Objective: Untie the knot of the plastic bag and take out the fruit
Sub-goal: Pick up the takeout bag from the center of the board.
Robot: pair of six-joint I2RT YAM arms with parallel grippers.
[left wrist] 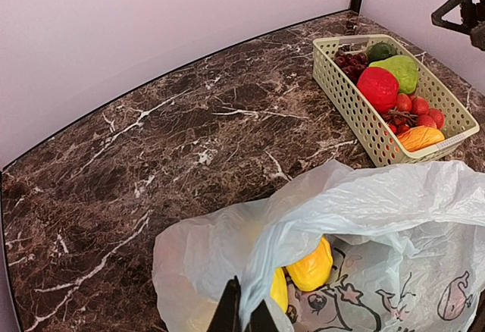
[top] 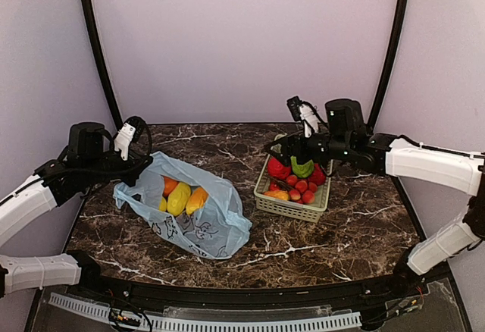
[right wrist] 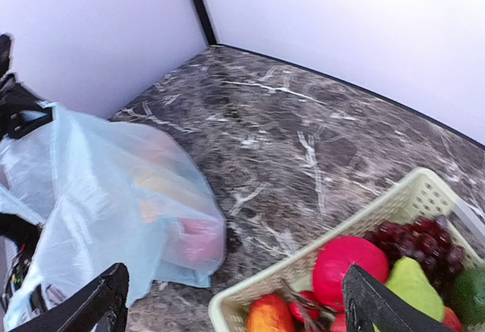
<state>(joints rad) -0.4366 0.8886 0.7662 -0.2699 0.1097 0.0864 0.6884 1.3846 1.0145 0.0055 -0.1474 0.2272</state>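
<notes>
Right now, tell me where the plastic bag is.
In the top view, the plastic bag lies left of the basket, its edge in the left tool.

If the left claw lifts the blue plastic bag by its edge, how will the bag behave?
The plastic bag looks thin and crumpled, so it will probably sag, not hold shape. The fruit inside would likely slide to the lowest part, perhaps out of the open mouth.

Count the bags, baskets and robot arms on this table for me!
Plastic bag: 1
Basket: 1
Robot arms: 2
Total: 4
</notes>
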